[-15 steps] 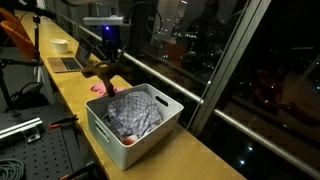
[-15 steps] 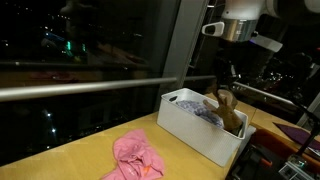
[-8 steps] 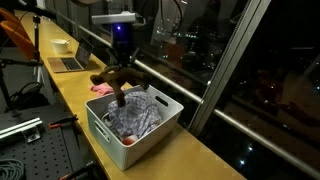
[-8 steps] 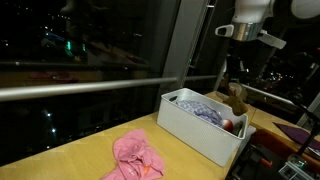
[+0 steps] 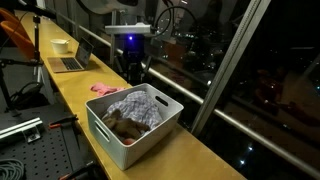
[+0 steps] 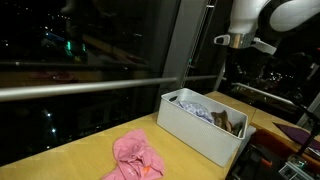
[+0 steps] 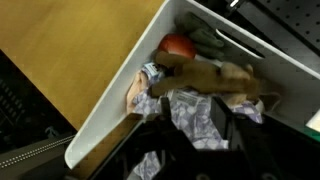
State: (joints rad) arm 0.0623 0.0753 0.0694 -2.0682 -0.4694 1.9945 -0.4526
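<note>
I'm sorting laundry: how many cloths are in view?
2. A pink cloth lies on the table beside the bin; a grey patterned cloth lies in the bin. More may be hidden beneath it.

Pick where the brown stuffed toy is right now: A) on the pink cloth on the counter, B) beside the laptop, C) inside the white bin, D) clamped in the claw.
C: the brown stuffed toy lies inside the white bin next to the grey cloth, with the claw above it, holding nothing.
</note>
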